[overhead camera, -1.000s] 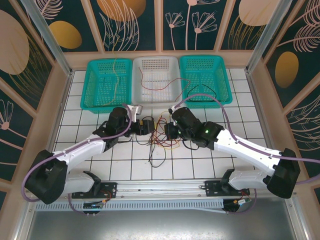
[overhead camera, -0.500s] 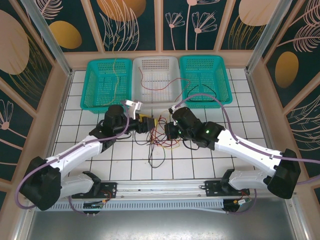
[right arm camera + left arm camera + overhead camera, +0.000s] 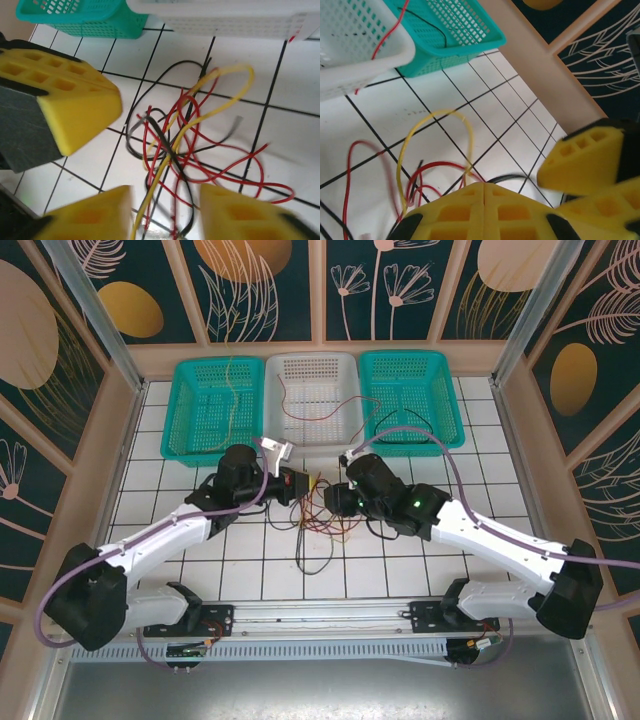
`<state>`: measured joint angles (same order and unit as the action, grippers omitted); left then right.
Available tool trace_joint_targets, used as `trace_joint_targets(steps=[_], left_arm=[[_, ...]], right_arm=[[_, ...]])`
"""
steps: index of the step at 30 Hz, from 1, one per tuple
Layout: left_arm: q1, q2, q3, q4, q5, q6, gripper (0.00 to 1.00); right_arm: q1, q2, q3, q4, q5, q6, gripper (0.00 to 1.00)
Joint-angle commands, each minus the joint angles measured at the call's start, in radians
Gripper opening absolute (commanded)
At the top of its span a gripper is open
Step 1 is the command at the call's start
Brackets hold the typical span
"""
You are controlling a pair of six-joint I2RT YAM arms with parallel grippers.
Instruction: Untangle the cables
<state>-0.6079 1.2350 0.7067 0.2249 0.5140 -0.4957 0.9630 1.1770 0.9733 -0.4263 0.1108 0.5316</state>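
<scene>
The cables (image 3: 320,518) lie as a tangle of red, yellow and black strands on the white tiles between the two arms. My left gripper (image 3: 303,483) hovers at the tangle's upper left edge, jaws shut (image 3: 484,186). A yellow loop (image 3: 437,114), red strands and a black strand run under its tips, and I see none pinched. My right gripper (image 3: 333,502) faces it from the right and stands open (image 3: 165,205). Its fingers straddle a yellow strand (image 3: 172,150) crossed by red and black ones, without touching them. Its yellow finger (image 3: 580,160) shows in the left wrist view.
Three baskets stand along the back: a teal one (image 3: 180,405) with a yellow wire, a white one (image 3: 340,375) with a red wire, and a teal one (image 3: 440,390) with a black wire. Wooden walls close in the tiled floor.
The left gripper has shut and edged right toward the tangle. The right gripper has gone from shut to open. The cables have barely shifted.
</scene>
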Motion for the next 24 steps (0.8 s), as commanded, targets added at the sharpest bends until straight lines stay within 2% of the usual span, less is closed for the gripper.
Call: trace_joint_targets(steps=[1, 4, 7, 9, 11, 15, 16, 18, 21, 24], left_arm=[[-0.002, -0.067, 0.069, -0.088, -0.080, 0.036, 0.00], [-0.002, -0.097, 0.124, -0.190, -0.111, 0.049, 0.00], [-0.003, -0.133, 0.142, -0.208, -0.099, 0.035, 0.00], [-0.002, -0.143, 0.136, -0.223, -0.130, 0.038, 0.00], [-0.003, -0.139, 0.127, -0.241, -0.158, 0.037, 0.00], [-0.003, -0.125, 0.087, -0.251, -0.187, -0.002, 0.00], [-0.003, -0.123, 0.075, -0.251, -0.196, -0.009, 0.00], [-0.002, -0.125, 0.050, -0.245, -0.210, -0.026, 0.00], [-0.002, -0.128, 0.013, -0.222, -0.221, -0.057, 0.10], [-0.002, -0.117, -0.012, -0.223, -0.275, -0.095, 0.11]], right_arm=[[-0.013, -0.076, 0.006, -0.066, 0.151, 0.008, 0.68], [-0.067, -0.141, 0.012, -0.107, 0.183, -0.008, 0.77], [-0.083, -0.167, 0.026, -0.101, 0.127, -0.053, 0.79], [-0.086, -0.147, 0.029, -0.102, 0.102, -0.063, 0.78], [-0.088, -0.104, 0.014, -0.103, 0.097, -0.048, 0.72], [-0.105, 0.004, -0.025, -0.082, 0.067, 0.062, 0.47], [-0.105, 0.025, -0.042, -0.055, 0.053, 0.111, 0.44], [-0.100, 0.062, -0.078, 0.002, 0.017, 0.202, 0.45], [-0.097, 0.116, -0.096, 0.025, 0.026, 0.313, 0.44], [-0.104, 0.171, -0.097, 0.063, 0.018, 0.364, 0.43]])
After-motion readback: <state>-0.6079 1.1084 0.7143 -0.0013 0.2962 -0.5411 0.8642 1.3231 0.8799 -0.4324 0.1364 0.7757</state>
